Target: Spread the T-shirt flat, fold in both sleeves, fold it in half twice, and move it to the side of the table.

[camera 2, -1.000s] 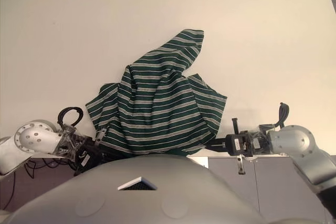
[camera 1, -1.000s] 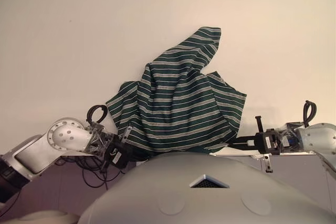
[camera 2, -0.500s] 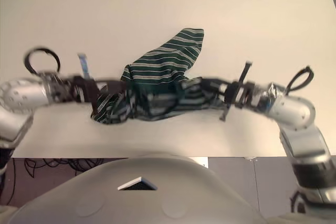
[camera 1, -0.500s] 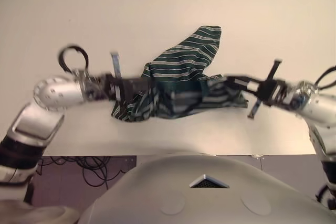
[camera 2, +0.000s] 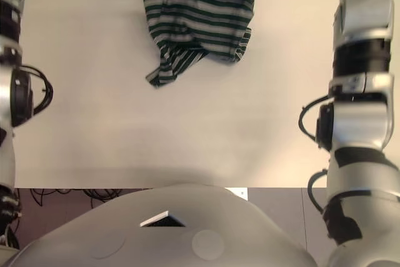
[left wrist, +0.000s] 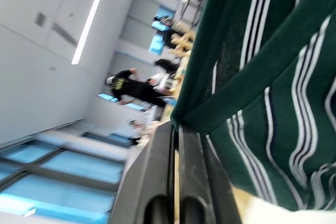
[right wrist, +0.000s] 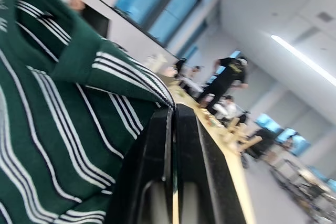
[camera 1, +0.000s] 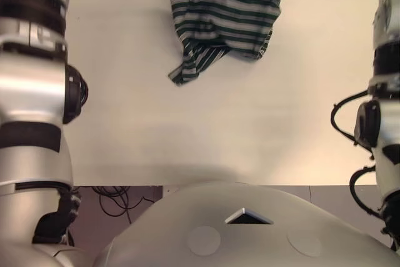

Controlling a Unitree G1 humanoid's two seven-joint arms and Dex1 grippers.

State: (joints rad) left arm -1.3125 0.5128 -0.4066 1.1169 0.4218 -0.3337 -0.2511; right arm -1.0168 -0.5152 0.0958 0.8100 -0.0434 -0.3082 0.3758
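Observation:
The dark green T-shirt (camera 1: 222, 17) with white stripes hangs spread between my two raised arms, its top cut off by the eye views' upper edge. Its bunched lower end (camera 1: 182, 74) trails down toward the cream table (camera 1: 206, 129); I cannot tell if it touches. In the left wrist view my left gripper (left wrist: 176, 129) is shut on a hem of the T-shirt (left wrist: 262, 93). In the right wrist view my right gripper (right wrist: 172, 109) is shut on a striped edge of the T-shirt (right wrist: 58, 103). My left arm (camera 1: 31, 92) and right arm (camera 1: 382, 92) stand upright at the two sides.
The table's near edge (camera 1: 187, 183) runs across the lower part of the eye views. Black cables (camera 1: 115, 197) hang below it on the left. The table's surface in front of the T-shirt is bare.
Both arms have swung from the table's near edge up and forward, holding the T-shirt. The T-shirt has gone from a crumpled heap on the table to hanging between the grippers.

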